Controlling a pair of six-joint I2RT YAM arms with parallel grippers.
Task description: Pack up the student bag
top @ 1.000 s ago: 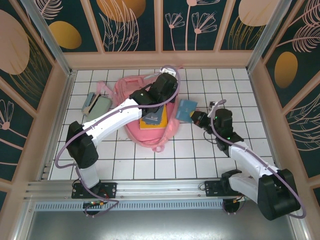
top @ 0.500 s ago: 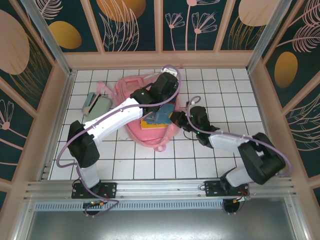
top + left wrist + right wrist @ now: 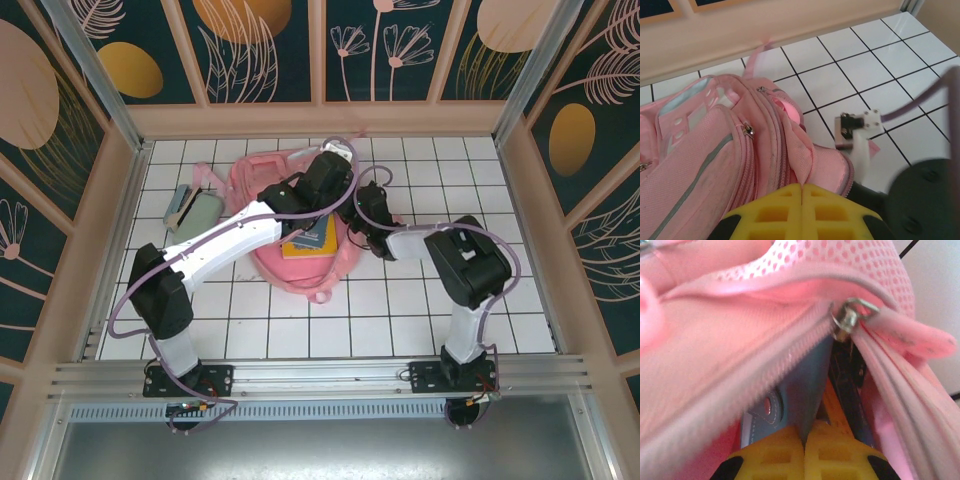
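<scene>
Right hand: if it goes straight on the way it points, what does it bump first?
Probably the pink zip edge of the student bag, by the metal puller. The right hand, pinching a blue-grey case, points into the bag's open mouth; depth is unclear.

Left arm (image 3: pixel 240 228): rises from its base at the near left, bends at the black shoulder joint, stretches its white link diagonally forward and to the right, ends in a black wrist well out over the middle of the table. Left gripper (image 3: pixel 802 187): points forward and down, yellow fingers (image 3: pixel 775 210) pressed flush together, no gap between them. Right arm (image 3: pixel 465 265): stands up from the near right base, folds sharply at the black elbow, sends its white forearm leftward to meet the left wrist closely. Right gripper (image 3: pixel 805 432): yellow fingers (image 3: pixel 770 452) closed, pinching the edge of a blue-grey flat item (image 3: pixel 807 385).
</scene>
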